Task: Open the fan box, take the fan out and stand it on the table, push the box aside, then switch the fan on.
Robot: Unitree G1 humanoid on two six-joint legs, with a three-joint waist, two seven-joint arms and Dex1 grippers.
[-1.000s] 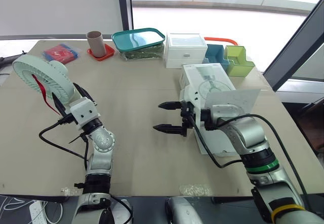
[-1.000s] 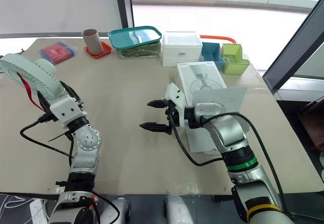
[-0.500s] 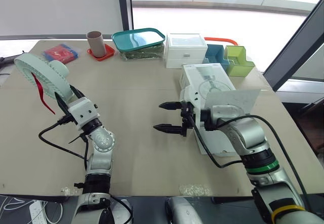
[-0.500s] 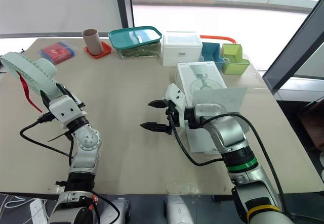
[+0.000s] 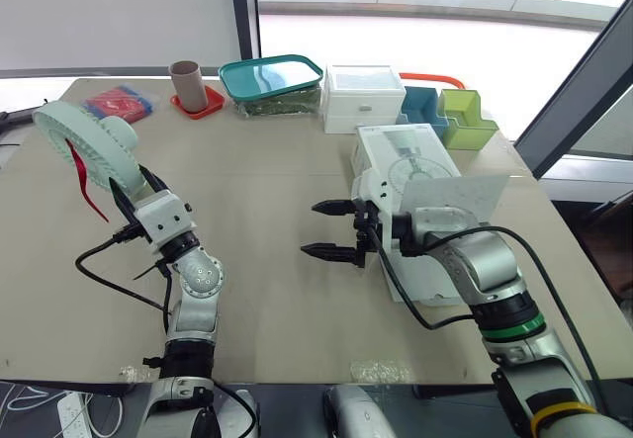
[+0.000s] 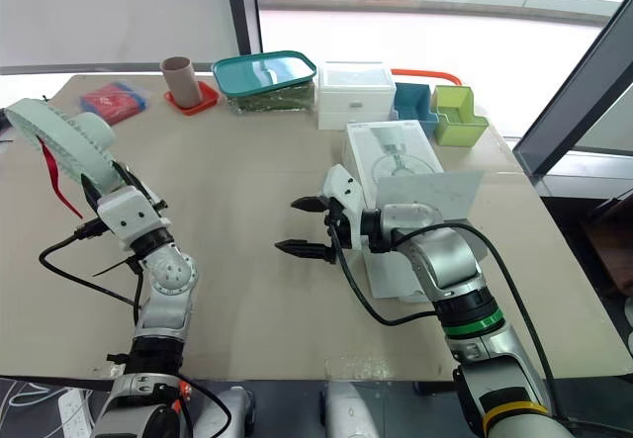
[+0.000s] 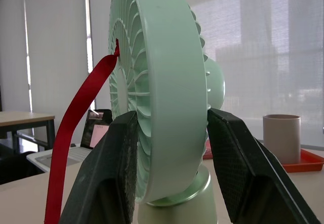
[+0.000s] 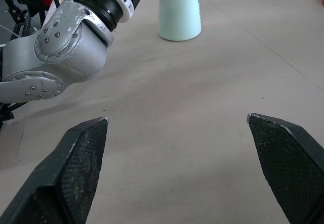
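At far left the mint fan stood on the worktop, clamped by the left gripper w/ one black finger pressed on each face of the round head. The fan's foot was cut off at the frame edge in the left wrist view and hidden behind the gripper in the head views, but was seen on the worktop in the right wrist view. A red ribbon was seen hanging from the grille.

Along the back edge were noted a red packet, a brown tube on a red coaster, a teal-lidded tub, a white drawer unit, and blue and green bins.

Mid-worktop, the right gripper was held spread wide, nothing btwn its fingers, some way above the surface. A mint-and-silver cylinder, top cut off, was seen past it; the fan's foot.

At right the fan box lay flat, flap up, its near part hidden by the right arm.
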